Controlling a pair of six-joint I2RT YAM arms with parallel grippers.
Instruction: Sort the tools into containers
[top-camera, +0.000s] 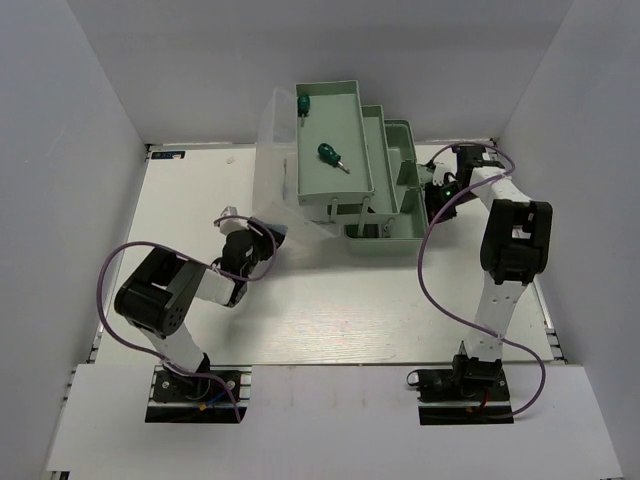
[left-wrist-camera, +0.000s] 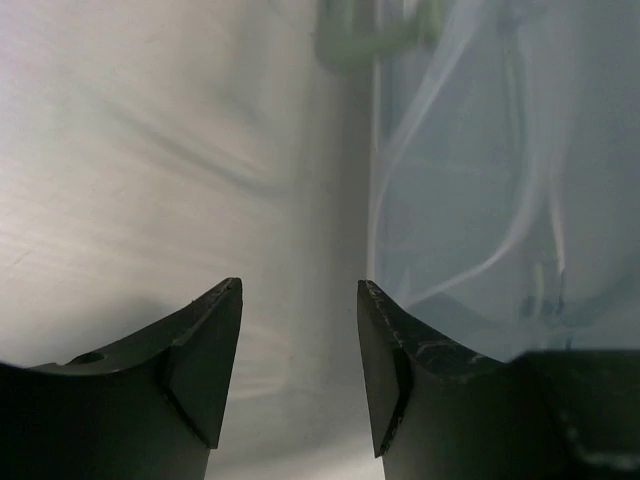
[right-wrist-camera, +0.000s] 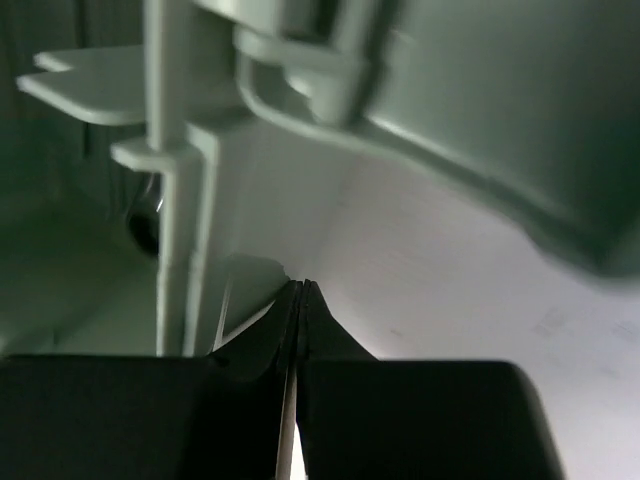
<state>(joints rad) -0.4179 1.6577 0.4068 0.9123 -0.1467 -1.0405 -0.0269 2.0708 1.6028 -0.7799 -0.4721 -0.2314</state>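
Observation:
The pale mint-green toolbox (top-camera: 385, 185) stands open at the back of the table, its trays stepped out toward the left. Two green-handled screwdrivers lie in the top tray (top-camera: 345, 180), one (top-camera: 302, 103) at the far end and one (top-camera: 330, 155) in the middle. My left gripper (top-camera: 262, 236) (left-wrist-camera: 300, 287) is open and holds nothing, low over the table beside the translucent lid (top-camera: 275, 160) (left-wrist-camera: 480, 180). My right gripper (top-camera: 437, 195) (right-wrist-camera: 302, 285) is shut with nothing visible in it, close against the toolbox's right side (right-wrist-camera: 480, 110).
White walls enclose the table on the left, back and right. The lid hangs out to the left of the trays, just right of my left fingertips (left-wrist-camera: 385, 320). The mint side wall (right-wrist-camera: 175, 200) of the box stands right before the right gripper.

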